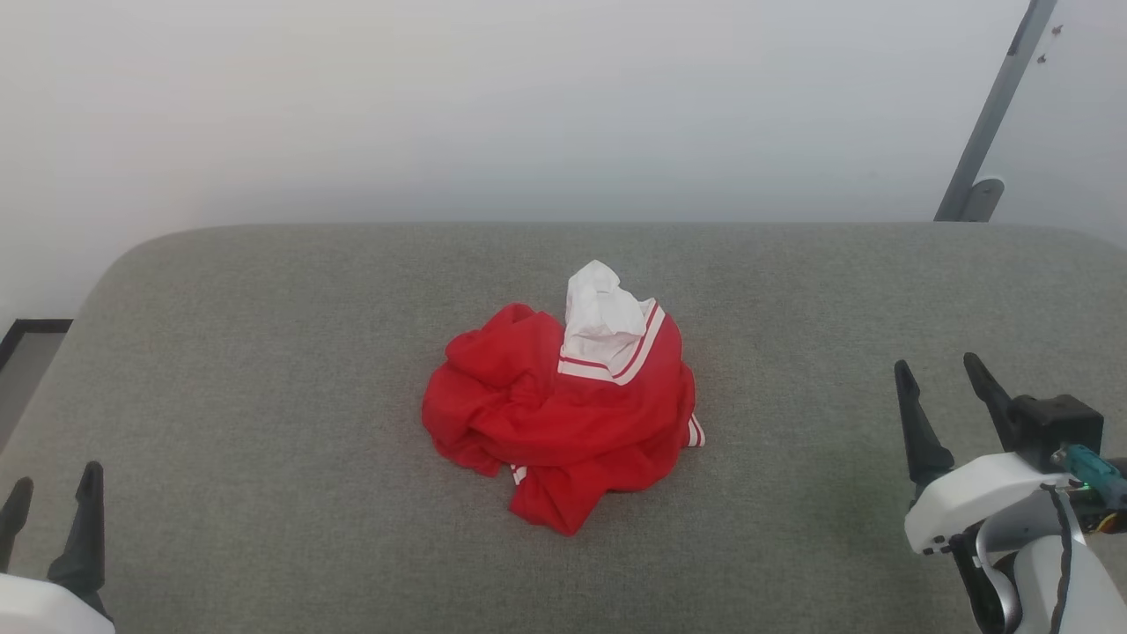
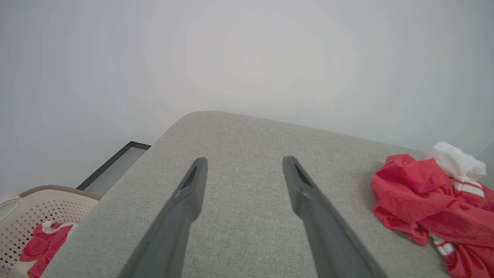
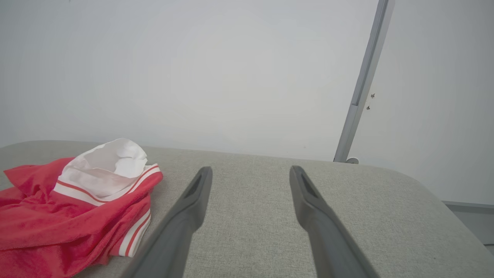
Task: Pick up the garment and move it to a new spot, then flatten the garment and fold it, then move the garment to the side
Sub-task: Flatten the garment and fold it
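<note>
The garment (image 1: 555,409) is a crumpled red heap with a white sleeve and striped trim poking up, lying at the middle of the grey padded table (image 1: 264,352). My left gripper (image 1: 53,484) is open at the lower left, well apart from the heap. My right gripper (image 1: 938,370) is open at the lower right, also apart from it. In the left wrist view the garment (image 2: 428,200) lies off to the right of my open gripper (image 2: 244,162). In the right wrist view the garment (image 3: 73,208) lies left of my open gripper (image 3: 251,172). Nothing sits between either pair of fingers.
A beige perforated basket (image 2: 23,216) with another red-and-white cloth (image 2: 44,241) inside stands on the floor beyond the table's left end. A grey metal post (image 1: 990,114) leans against the white wall at the back right.
</note>
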Controlling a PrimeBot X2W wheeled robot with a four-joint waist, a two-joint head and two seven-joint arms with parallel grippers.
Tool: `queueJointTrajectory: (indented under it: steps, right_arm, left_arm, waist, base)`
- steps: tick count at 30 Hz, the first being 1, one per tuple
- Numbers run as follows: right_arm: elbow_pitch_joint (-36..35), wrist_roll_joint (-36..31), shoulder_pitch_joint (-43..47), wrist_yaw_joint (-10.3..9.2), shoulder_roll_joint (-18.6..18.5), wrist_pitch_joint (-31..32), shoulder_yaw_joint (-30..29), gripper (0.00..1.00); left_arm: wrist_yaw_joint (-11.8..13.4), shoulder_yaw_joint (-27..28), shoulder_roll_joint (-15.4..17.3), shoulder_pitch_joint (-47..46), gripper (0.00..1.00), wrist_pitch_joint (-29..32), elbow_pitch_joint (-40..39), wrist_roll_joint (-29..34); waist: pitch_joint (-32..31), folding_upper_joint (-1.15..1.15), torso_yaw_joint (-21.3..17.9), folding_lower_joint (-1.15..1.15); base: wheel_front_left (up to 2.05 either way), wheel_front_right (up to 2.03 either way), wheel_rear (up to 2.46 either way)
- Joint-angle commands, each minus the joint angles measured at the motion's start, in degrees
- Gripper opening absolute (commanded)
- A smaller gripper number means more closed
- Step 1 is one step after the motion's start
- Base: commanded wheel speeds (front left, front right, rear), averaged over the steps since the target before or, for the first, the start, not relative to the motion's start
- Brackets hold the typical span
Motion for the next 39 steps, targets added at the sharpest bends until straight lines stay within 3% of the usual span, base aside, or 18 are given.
queueJointTrajectory:
  steps: [1,17,31,39]
  right_arm:
    - [0.08,0.08,0.33,0.03,0.14,-0.38,0.06,1.00]
    - [0.35,0.27,-0.36,0.03,0.28,-0.41,0.65,1.00]
    - [0.45,-0.35,-4.70,0.03,1.83,-0.22,4.15,1.00]
    - [1.32,-1.07,-7.27,0.03,3.56,-0.99,5.35,1.00]
  left_arm:
    - [-0.31,0.44,-0.27,0.60,1.00,-0.23,0.10,0.75]
    - [-0.94,0.54,0.00,0.49,1.00,1.35,-1.51,1.53]
    - [-1.87,-6.14,4.81,-14.49,1.00,18.96,-14.72,2.14]
    - [-4.43,-12.42,4.45,-24.24,1.00,29.36,-13.65,2.61]
  waist:
    - [0.02,0.00,-0.01,0.00]
    - [0.53,0.00,-1.03,0.00]
    - [4.90,0.00,-9.47,0.00]
    - [9.00,0.00,-14.62,0.00]
  base:
    - [0.00,0.00,0.00]
    - [0.00,0.00,0.00]
    - [0.00,0.00,0.00]
    - [0.00,0.00,0.00]
